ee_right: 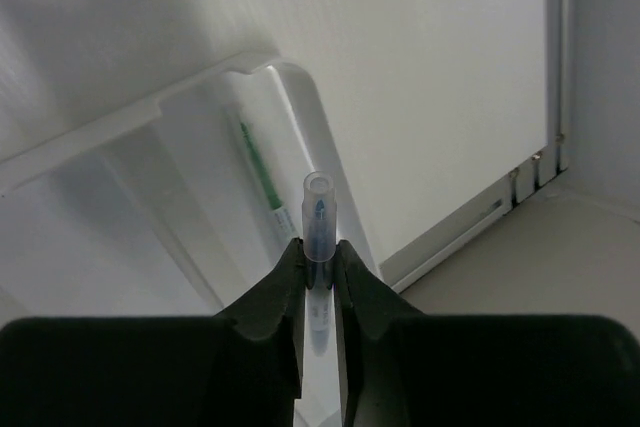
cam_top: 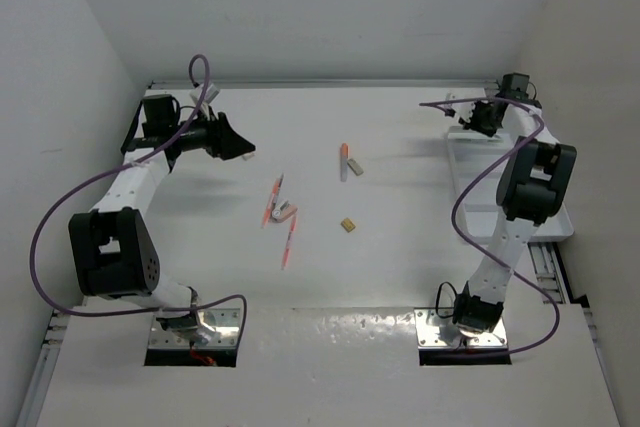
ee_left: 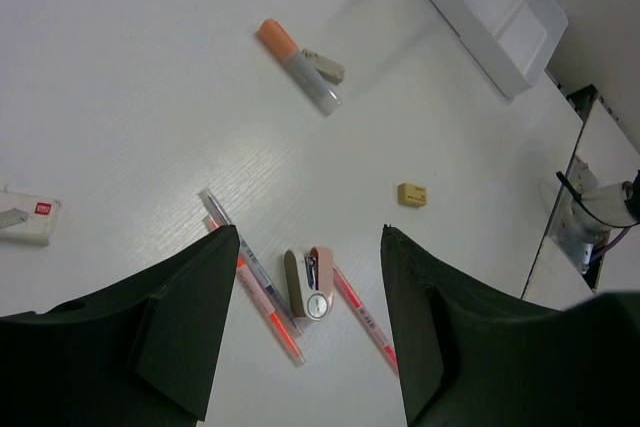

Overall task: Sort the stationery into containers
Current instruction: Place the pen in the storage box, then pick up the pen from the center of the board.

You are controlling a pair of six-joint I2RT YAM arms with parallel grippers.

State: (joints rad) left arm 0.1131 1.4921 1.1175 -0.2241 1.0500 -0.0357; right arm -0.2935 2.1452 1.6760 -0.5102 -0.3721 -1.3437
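Hovering over the far end of the white tray [ee_left: 490,7], the right gripper [ee_right: 320,247] is seen clamped on a translucent pen [ee_right: 320,197]. Both fingers are pressed against the barrel, and the pen's open tip is pointed out ahead, above the tray's rounded corner. Down in the long compartment just to the left in the wrist view, a pale green pen [ee_right: 258,172] is laid lengthwise.

Over to the other side now: the left gripper [ee_left: 310,237] is held above the table [cam_top: 420,277], jaws spread wide, nothing caught between them. Beneath it a loose cluster is spotted. Two orange-red pens [ee_left: 362,319] are laid out there, and a greyish pen [ee_left: 222,215] is lined up right alongside one of them. A small pink-and-tan stapler-like piece [ee_left: 312,287] is tucked between the two orange-red pens.

Farther out, an orange-capped marker [ee_left: 297,65] is found with a grey block [ee_left: 324,66] touching its side. A tan eraser [ee_left: 412,194] is left on its own, between the cluster and the tray. At the left edge of that wrist view, a white box with a red label [ee_left: 28,217] is glimpsed. Every one of these pieces is lying on the table, well apart from the tray.
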